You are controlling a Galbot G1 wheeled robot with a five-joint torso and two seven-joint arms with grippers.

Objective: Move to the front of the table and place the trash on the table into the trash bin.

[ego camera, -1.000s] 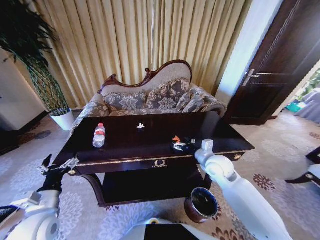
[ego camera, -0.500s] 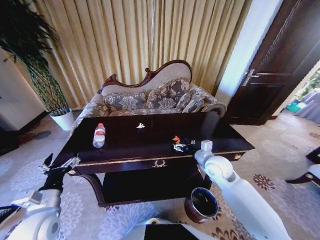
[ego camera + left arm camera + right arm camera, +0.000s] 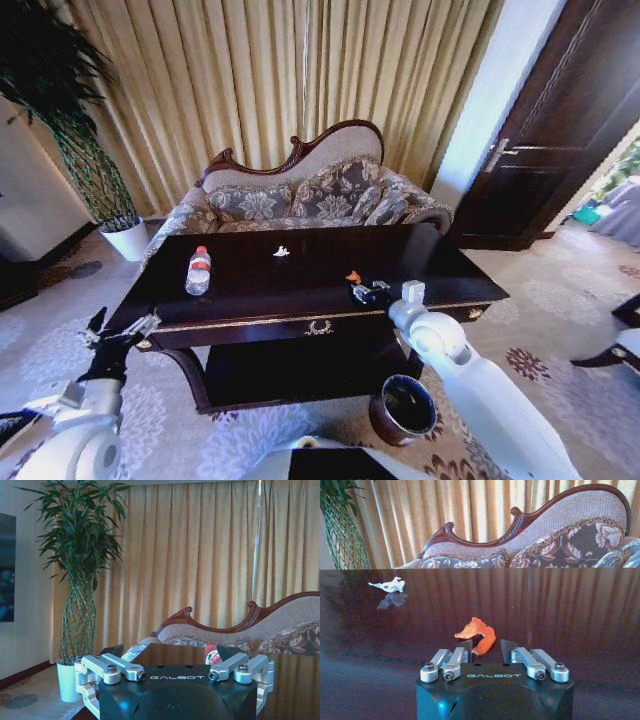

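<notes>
The dark glossy table [image 3: 250,300] stands right in front of me. On it lie a clear bottle with a red cap [image 3: 198,270], a white paper scrap [image 3: 281,252] and an orange scrap [image 3: 352,277]. My right gripper [image 3: 368,291] hovers low over the table's front right part, closing. In the right wrist view the orange scrap [image 3: 476,630] lies just ahead of that gripper [image 3: 486,647], its near end reaching between the fingertips. The white scrap [image 3: 389,585] lies farther back. My left gripper [image 3: 120,326] is open beside the table's left front corner. The trash bin [image 3: 403,408] stands on the carpet below my right arm.
A patterned sofa [image 3: 300,190] backs the table, with curtains behind it. A tall plant in a white pot [image 3: 127,238] stands at the far left, and a dark door [image 3: 560,130] at the right. In the left wrist view the bottle's red cap [image 3: 212,656] shows past the open left gripper [image 3: 170,652].
My right gripper has begun closing, staying close to the orange scrap. The left arm and the trash have not moved.
</notes>
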